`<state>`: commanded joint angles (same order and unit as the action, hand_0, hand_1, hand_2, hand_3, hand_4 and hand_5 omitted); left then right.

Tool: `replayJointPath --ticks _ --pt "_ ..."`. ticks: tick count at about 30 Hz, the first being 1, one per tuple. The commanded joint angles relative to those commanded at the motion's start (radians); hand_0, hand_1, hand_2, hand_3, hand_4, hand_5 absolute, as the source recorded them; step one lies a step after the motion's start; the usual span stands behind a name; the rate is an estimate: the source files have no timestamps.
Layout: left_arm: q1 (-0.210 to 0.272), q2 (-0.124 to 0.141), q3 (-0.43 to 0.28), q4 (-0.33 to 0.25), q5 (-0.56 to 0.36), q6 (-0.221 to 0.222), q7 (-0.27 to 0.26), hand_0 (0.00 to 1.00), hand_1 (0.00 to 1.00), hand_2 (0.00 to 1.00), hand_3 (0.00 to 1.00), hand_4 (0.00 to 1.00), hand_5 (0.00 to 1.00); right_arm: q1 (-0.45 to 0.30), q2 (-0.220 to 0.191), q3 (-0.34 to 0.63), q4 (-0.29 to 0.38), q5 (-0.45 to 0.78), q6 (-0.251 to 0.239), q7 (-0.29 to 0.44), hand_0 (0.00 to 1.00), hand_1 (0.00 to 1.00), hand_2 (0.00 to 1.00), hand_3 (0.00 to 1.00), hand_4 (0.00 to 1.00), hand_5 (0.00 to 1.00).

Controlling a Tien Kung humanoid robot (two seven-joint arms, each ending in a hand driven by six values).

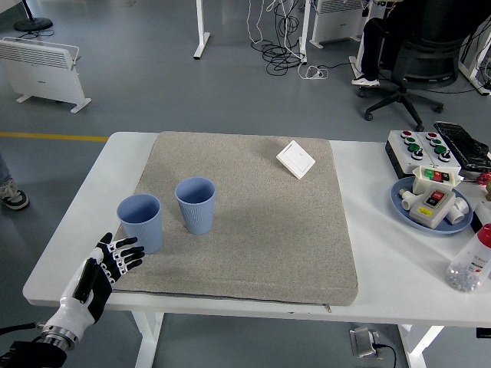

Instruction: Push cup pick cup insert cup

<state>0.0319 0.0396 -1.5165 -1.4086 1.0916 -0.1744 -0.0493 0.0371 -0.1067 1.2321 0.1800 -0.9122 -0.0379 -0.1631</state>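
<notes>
Two blue ribbed cups stand upright on the grey mat [253,207]. The left cup [141,222] sits at the mat's left edge; the other cup [196,205] stands just to its right and a little farther back, with a small gap between them. My left hand [116,259] comes in from the lower left corner. It hovers just below and left of the left cup, fingers spread and holding nothing. The right arm is out of view.
A white switch plate [295,159] lies at the mat's far right. On the table's right side are a button box [420,148], a blue plate [399,201] with white parts, and a bottle [473,261]. A person sits in a chair [414,57] far behind.
</notes>
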Motion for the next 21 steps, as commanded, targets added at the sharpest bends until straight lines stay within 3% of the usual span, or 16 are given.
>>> replayJointPath --ticks 4,12,21 --pt "-0.023 0.007 0.008 0.018 0.027 0.002 0.004 0.761 0.699 0.631 0.634 0.637 0.998 0.001 0.000 0.001 0.000 0.002 0.000 0.001 0.753 0.626 0.627 0.560 0.070 0.446" --pt "-0.067 0.049 0.033 0.054 0.071 -0.004 0.010 0.771 0.700 0.635 0.634 0.641 0.998 0.007 0.000 0.003 0.000 0.008 -0.001 0.002 0.753 0.625 0.624 0.559 0.070 0.446" --pt "-0.105 0.063 0.056 0.104 0.095 -0.007 -0.008 0.773 0.698 0.634 0.630 0.643 0.998 0.008 0.001 0.007 0.000 0.003 -0.001 0.000 0.753 0.625 0.625 0.559 0.070 0.446"
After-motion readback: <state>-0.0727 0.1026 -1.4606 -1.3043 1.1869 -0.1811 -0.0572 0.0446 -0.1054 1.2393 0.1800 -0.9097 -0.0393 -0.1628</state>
